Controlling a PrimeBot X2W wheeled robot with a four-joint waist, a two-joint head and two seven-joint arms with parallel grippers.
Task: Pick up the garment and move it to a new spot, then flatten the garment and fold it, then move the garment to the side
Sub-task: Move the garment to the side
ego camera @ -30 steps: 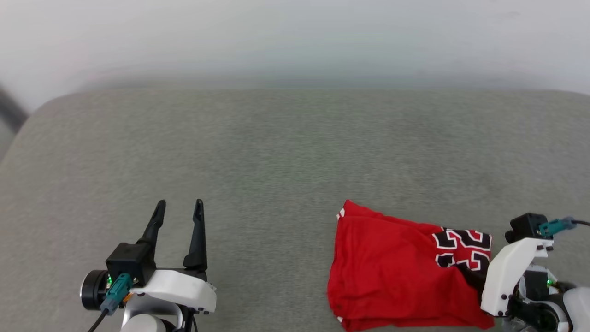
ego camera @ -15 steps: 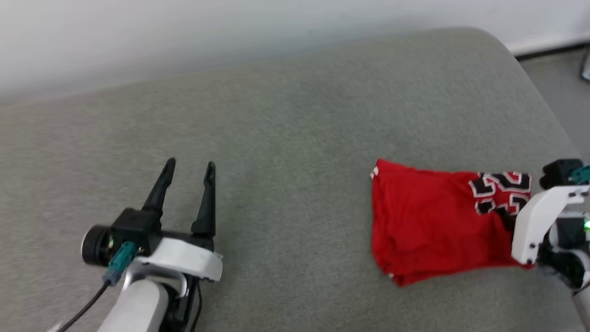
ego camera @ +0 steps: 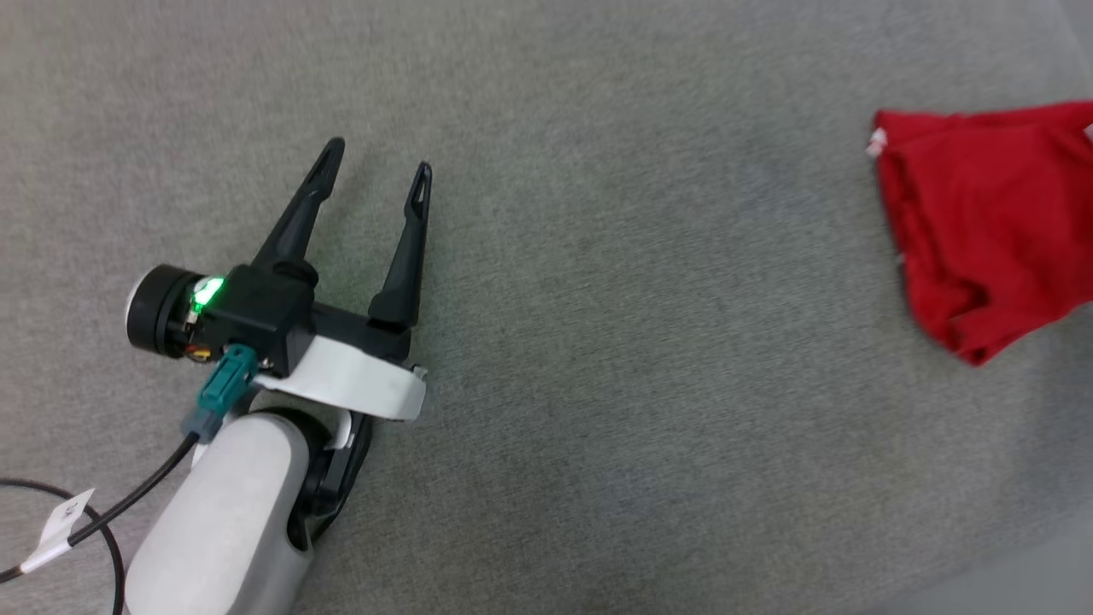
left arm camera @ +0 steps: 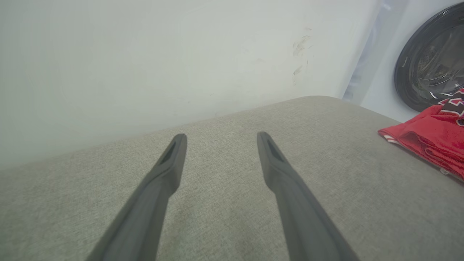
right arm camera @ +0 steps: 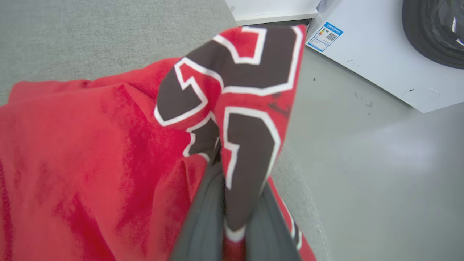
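Head view: the left claw (ego camera: 379,157) stands apart and empty over the grey bench (ego camera: 640,384). The garment (ego camera: 982,205) lies well to its right, cut off by the frame.

Left wrist view: the red bundle sits far right.

Right wrist view: the right claw (right arm camera: 232,188), the nearer one, is clamped on the printed fold by the bench's edge, with its tips hidden in cloth.

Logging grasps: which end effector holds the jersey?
The right end effector, shut on the red jersey at its number print; the left end effector stands open, empty.

Open grey cushion (ego camera: 640,342) around left gripper (ego camera: 380,158) — garment (ego camera: 982,205) far right, wall (left arm camera: 145,54) behind
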